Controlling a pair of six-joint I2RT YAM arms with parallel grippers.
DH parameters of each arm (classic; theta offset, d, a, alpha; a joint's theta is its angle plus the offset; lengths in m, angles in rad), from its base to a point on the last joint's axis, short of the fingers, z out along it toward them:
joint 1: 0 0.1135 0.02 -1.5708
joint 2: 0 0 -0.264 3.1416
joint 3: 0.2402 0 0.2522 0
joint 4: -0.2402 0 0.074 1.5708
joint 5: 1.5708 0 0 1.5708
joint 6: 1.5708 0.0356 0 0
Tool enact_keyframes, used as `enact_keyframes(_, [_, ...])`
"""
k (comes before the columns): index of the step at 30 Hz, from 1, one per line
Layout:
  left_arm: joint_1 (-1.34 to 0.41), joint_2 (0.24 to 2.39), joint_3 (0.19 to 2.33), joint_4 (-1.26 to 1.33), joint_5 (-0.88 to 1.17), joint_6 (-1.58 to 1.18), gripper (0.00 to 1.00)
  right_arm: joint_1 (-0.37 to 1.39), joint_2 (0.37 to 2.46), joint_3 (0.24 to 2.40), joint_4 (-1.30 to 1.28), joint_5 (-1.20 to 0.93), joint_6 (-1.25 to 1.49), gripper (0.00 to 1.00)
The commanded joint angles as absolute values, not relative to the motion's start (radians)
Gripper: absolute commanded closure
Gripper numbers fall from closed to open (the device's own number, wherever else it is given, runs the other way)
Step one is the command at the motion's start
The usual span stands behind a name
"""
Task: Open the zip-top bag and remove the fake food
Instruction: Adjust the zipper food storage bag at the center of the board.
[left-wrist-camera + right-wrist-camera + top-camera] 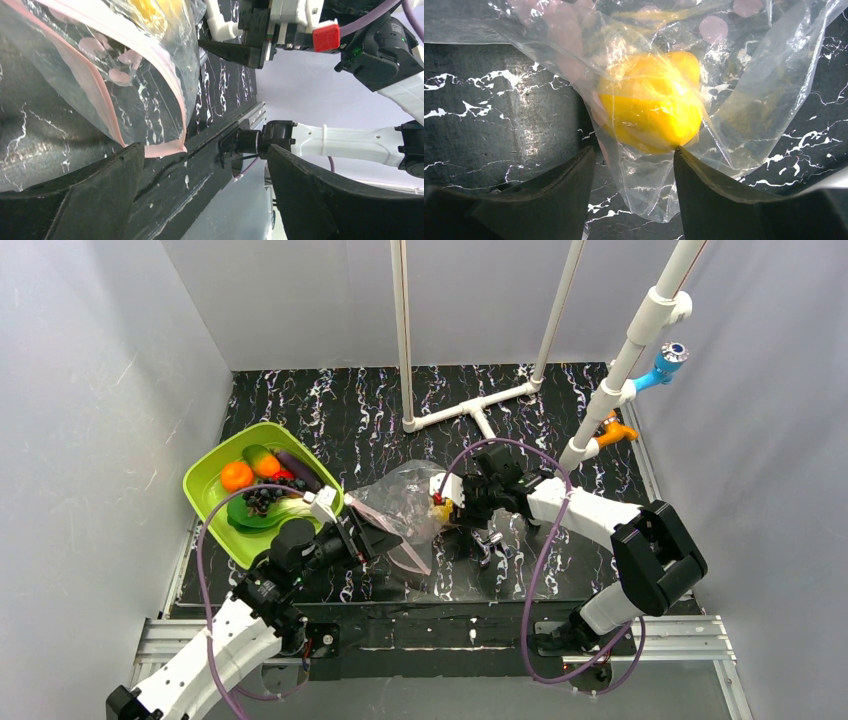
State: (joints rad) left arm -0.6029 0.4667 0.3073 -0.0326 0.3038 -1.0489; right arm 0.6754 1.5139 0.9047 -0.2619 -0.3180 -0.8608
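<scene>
The zip-top bag (398,502) lies crumpled in the middle of the table between both arms, its pinkish zip strip (172,90) towards the left arm. A yellow lemon (651,105), one piece of the fake food, sits inside it. My left gripper (205,150) stands wide open at the bag's pink corner, with nothing between its fingers. My right gripper (633,150) is open around the bag's far end; loose plastic hangs between its fingers and one fingertip (678,151) touches the lemon through the film. The rest of the fake food (262,480) lies in the lime-green tray (205,480).
A white pipe frame (470,408) stands at the back, with blue (668,360) and orange (615,430) fittings on its right post. A small metal fitting (487,545) lies just in front of the right gripper. The tray sits against the left wall.
</scene>
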Motion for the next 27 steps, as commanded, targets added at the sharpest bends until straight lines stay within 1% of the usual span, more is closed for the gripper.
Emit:
enact_keyframes(1, [-0.647,0.459,0.370,-0.114,0.237,-1.068,0.07,0.670,1.520,0.934,-0.269,-0.360,-0.821,0.35])
enact_keyframes(4, [-0.675,0.491,0.377,-0.107,0.193,-1.078,0.05,0.657,1.517,0.938,-0.277,-0.382,-0.808,0.36])
enact_keyframes(11, [-0.774,0.643,0.402,-0.031,0.079,-1.086,0.05,0.640,1.511,0.942,-0.285,-0.412,-0.795,0.38])
enact_keyframes(15, [-0.828,0.746,0.433,-0.008,-0.001,-1.081,0.08,0.640,1.511,0.944,-0.288,-0.423,-0.789,0.39])
enact_keyframes(18, [-0.853,0.825,0.456,0.046,-0.040,-1.075,0.13,0.640,1.508,0.945,-0.290,-0.427,-0.786,0.40])
enact_keyframes(19, [-0.859,0.849,0.466,0.054,-0.049,-1.068,0.18,0.640,1.507,0.944,-0.290,-0.429,-0.785,0.40])
enact_keyframes(20, [-0.863,0.868,0.477,0.053,-0.060,-1.058,0.26,0.640,1.507,0.944,-0.291,-0.431,-0.783,0.40])
enact_keyframes(21, [-0.865,0.884,0.486,0.051,-0.067,-1.050,0.30,0.640,1.506,0.944,-0.291,-0.432,-0.781,0.40])
enact_keyframes(23, [-0.865,0.912,0.502,0.042,-0.078,-1.031,0.45,0.640,1.505,0.944,-0.291,-0.434,-0.778,0.41])
enact_keyframes(26, [-0.865,0.902,0.519,-0.008,-0.080,-1.005,0.82,0.637,1.500,0.942,-0.290,-0.436,-0.777,0.40])
enact_keyframes(27, [-0.865,0.880,0.522,-0.033,-0.076,-1.004,0.90,0.635,1.496,0.942,-0.290,-0.439,-0.778,0.40])
